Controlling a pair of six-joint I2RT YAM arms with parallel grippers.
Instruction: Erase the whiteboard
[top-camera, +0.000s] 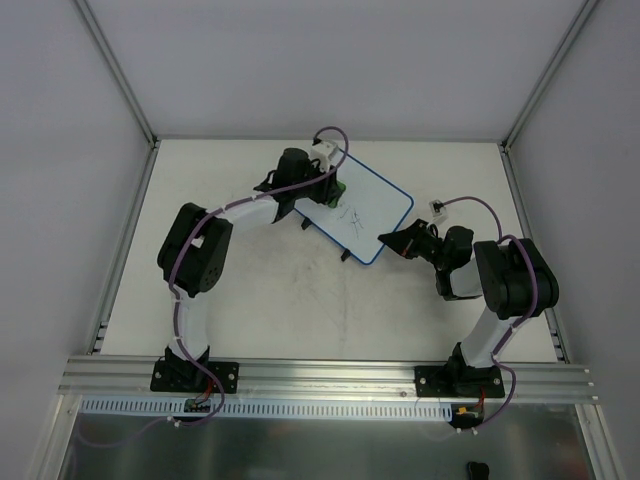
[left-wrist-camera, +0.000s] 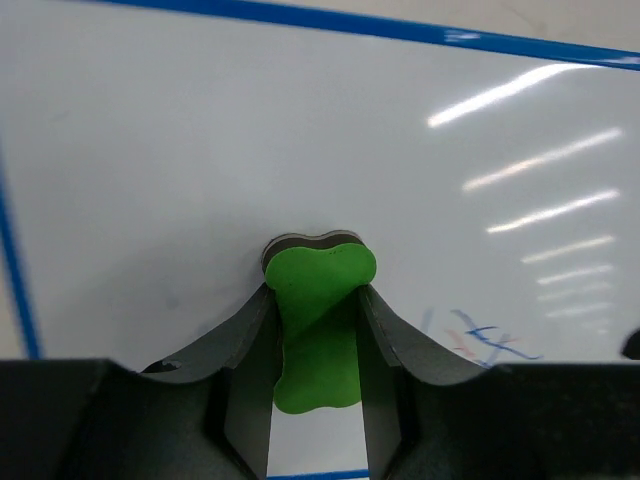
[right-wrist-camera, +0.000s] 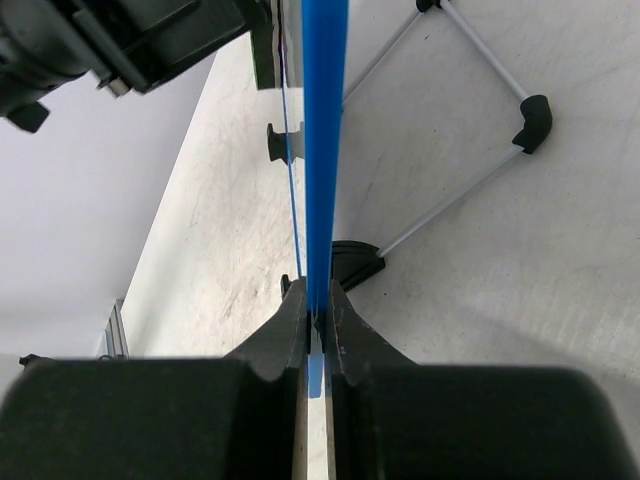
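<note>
The whiteboard (top-camera: 365, 215) stands tilted at the table's back middle, white with a thin blue rim and black feet. Blue and red scribbles (top-camera: 349, 216) mark its face, also low right in the left wrist view (left-wrist-camera: 490, 340). My left gripper (top-camera: 335, 186) is shut on the green bone-shaped eraser (left-wrist-camera: 318, 330), its tip pressed on the board face (left-wrist-camera: 300, 150), up and left of the scribbles. My right gripper (top-camera: 392, 240) is shut on the board's blue rim (right-wrist-camera: 323, 150) at its right corner, seen edge-on in the right wrist view.
A wire stand with black end caps (right-wrist-camera: 532, 120) props the board from behind. A black foot (right-wrist-camera: 352, 265) rests on the table just past my right fingertips. Grey walls and metal posts (top-camera: 120, 70) surround the white table.
</note>
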